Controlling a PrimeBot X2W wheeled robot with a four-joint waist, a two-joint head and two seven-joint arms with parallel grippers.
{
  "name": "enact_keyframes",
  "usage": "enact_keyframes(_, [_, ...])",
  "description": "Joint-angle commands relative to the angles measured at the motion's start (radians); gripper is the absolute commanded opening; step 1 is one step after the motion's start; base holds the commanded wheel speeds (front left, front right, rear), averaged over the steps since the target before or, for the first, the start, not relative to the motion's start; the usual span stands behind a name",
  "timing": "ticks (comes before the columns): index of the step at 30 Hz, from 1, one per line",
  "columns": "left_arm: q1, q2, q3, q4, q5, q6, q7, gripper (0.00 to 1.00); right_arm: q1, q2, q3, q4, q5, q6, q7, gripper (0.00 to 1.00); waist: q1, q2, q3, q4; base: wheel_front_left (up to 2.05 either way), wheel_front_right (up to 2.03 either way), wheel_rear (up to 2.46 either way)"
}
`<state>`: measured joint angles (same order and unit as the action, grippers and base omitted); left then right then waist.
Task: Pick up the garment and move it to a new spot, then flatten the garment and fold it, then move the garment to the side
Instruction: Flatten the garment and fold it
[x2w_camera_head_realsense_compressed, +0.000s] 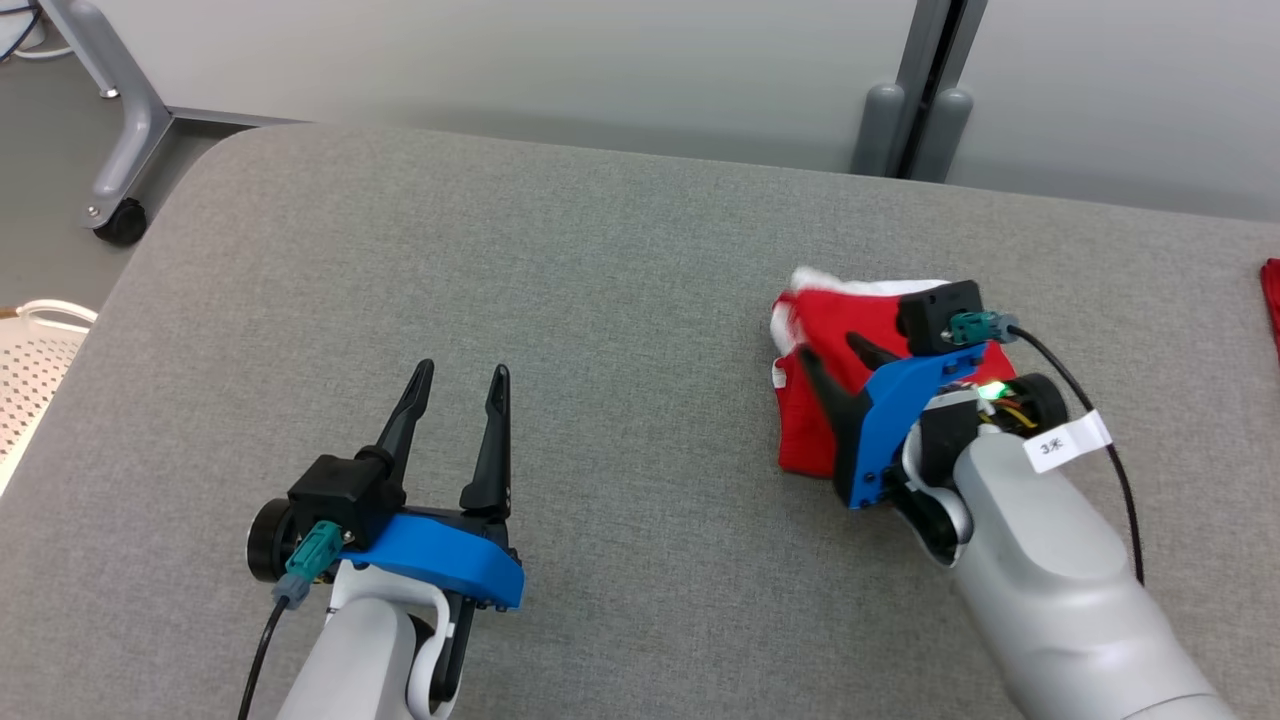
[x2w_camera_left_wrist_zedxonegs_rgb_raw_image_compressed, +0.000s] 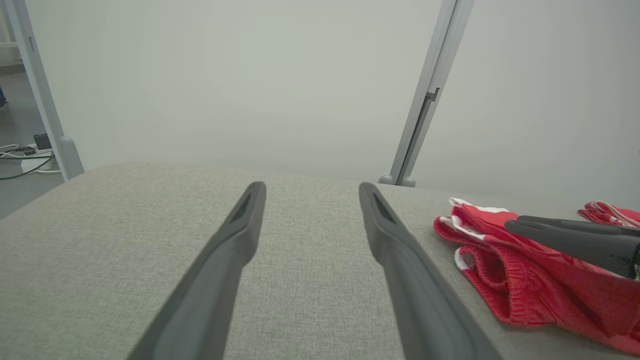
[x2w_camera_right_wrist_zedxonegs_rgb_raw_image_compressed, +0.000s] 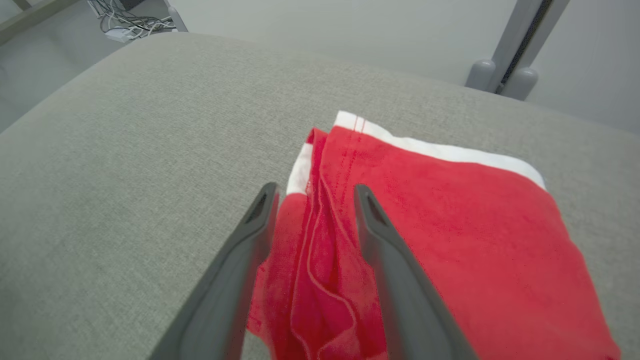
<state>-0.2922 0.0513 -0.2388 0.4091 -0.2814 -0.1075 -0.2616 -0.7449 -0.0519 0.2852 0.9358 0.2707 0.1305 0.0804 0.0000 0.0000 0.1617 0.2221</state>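
Right gripper (x2w_camera_head_realsense_compressed: 828, 346) parted over garment (x2w_camera_head_realsense_compressed: 800, 440); right wrist view shows fold between fingers (x2w_camera_right_wrist_zedxonegs_rgb_raw_image_compressed: 385, 250)

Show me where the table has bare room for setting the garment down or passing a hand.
Free: the wide grey table stretch between the left gripper and the folded red garment, and the far-left part up to the rounded corner. Crowded: the right side, where the right gripper is over the garment, with another red cloth at the right edge.

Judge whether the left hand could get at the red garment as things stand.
Probably yes. Bare table lies between the open left hand and the garment, so nothing blocks the way. But the right hand hovers over the garment and may crowd it.
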Motion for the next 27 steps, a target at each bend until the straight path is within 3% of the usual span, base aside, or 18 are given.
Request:
enact_keyframes(1, [0.008, -0.001, 0.003, 0.003, 0.0, 0.001, -0.004, 1.0, 0.021, 0.001, 0.03, -0.028, 0.051, 0.001, 0.001, 1.0, 0.0, 0.0, -0.002, -0.003, 0.0, 0.0, 0.0])
enact_keyframes(4, [0.013, -0.001, 0.013, 0.011, 0.003, 0.004, -0.004, 1.0, 0.045, 0.0, 0.09, -0.111, 0.214, 0.001, 0.008, 1.0, 0.0, 0.0, -0.007, -0.017, 0.0, 0.0, 0.0])
enact_keyframes(7, [0.02, -0.001, 0.021, 0.018, 0.009, 0.006, -0.004, 1.0, 0.052, 0.0, 0.129, -0.179, 0.282, 0.001, -0.017, 1.0, 0.0, 0.0, -0.017, -0.039, 0.0, 0.0, 0.0])
enact_keyframes(15, [0.061, 0.01, 0.061, 0.023, 0.012, 0.011, -0.004, 1.0, 0.118, -0.055, 0.064, -0.251, 0.189, 0.001, -0.141, 1.0, 0.0, 0.0, -0.063, -0.117, 0.0, 0.0, 0.0])
enact_keyframes(20, [0.094, 0.019, 0.085, 0.016, 0.014, 0.014, -0.004, 1.0, 0.211, -0.095, -0.042, -0.3, 0.093, 0.001, -0.18, 1.0, 0.0, 0.0, -0.089, -0.165, 0.0, 0.0, 0.0])
enact_keyframes(27, [0.139, 0.025, 0.108, 0.005, 0.018, 0.013, -0.004, 1.0, 0.375, -0.081, -0.231, -0.398, -0.032, 0.001, -0.198, 1.0, 0.0, 0.0, -0.12, -0.208, 0.0, 0.0, 0.0])
